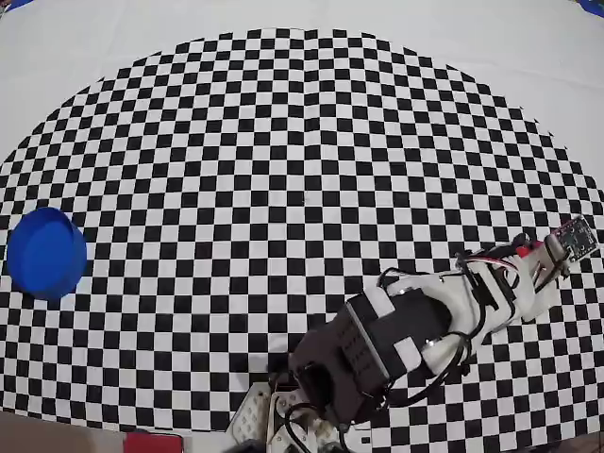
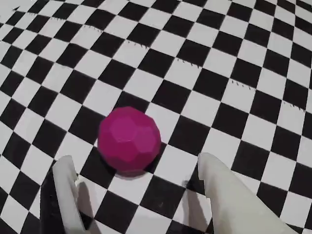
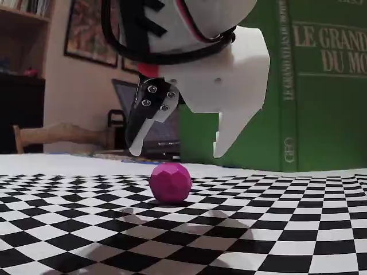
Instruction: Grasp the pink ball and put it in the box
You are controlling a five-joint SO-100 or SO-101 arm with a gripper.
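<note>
Your end effector hangs with its fingers spread apart just above the pink ball, so they can drop on either side. The ball sits on the checkered tabletop, well apart from the blue box.

Overhead: arm hides pink ball; box interior visible.

desk: checkered cloth | wall: beige, framed picture | bookshelf left | wooden chair | laptop
</note>
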